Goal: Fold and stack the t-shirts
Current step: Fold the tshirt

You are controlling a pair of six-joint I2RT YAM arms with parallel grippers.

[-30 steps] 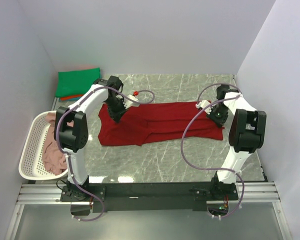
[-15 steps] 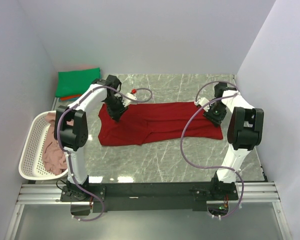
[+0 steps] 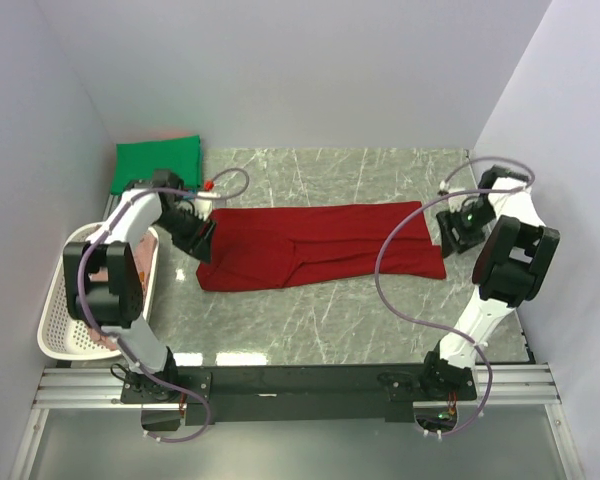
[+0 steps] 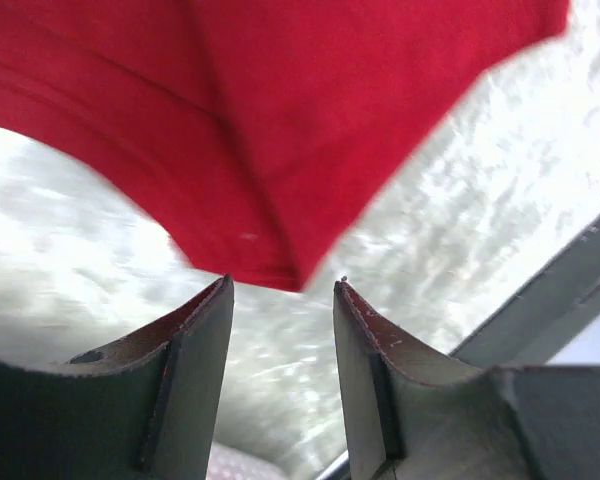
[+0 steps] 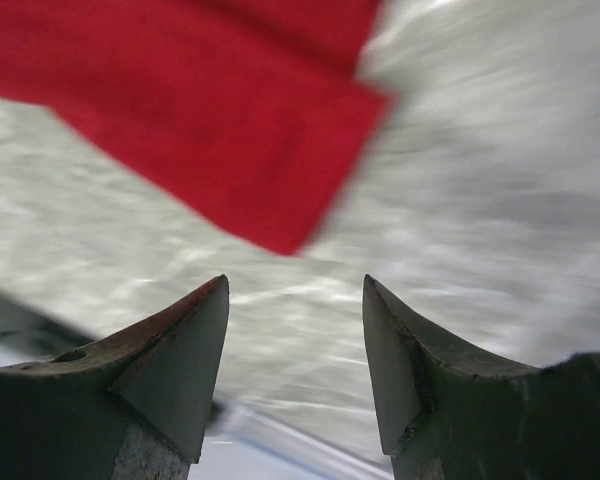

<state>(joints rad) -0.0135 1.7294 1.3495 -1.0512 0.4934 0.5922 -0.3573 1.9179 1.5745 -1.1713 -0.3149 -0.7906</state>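
**Red shirt flat, both pincers empty**

The dark red shirt [image 3: 320,245] is spread flat on the table [image 3: 330,320]. The left pincer [image 4: 280,290] and right pincer [image 5: 295,285] are held apart, empty, just off its ends. If the corners are gripped unevenly, the fold could be skewed.

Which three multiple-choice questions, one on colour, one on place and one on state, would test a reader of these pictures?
1. The spread shirt on the table is:
A. teal
B. dark red
C. pink

2. The green shirt lies:
A. at the far left corner
B. at the near right edge
C. between the two grippers

3. The left gripper and right gripper are:
A. both shut on cloth
B. both open, holding nothing
C. one open, one shut

Answers:
1 B, every view shows dark red cloth.
2 A, the top view shows it folded there.
3 B, each wrist view shows parted fingers with no cloth between them.
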